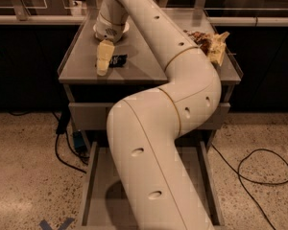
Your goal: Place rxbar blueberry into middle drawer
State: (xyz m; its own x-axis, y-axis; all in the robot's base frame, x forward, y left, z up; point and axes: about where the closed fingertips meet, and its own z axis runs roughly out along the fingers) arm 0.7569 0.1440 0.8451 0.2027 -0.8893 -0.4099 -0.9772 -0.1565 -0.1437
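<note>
- Jaws of the gripper (104, 63) point down at the countertop (149, 71), near its left edge; how wide they stand I cannot tell.
- Nearest, a drawer (92, 186) stands pulled out under the arm; whether it is the middle one is unclear.
- Farther back, the rxbar blueberry (118, 60) lies flat on the countertop just beside the gripper's tip and looks not yet gripped, so the grasp, carry and drop all seem to remain.
- Beyond, a crinkled chip bag (209, 43) sits well apart.

Chip bag (210, 43) on counter (134, 72); floor cable (266, 176)
</note>
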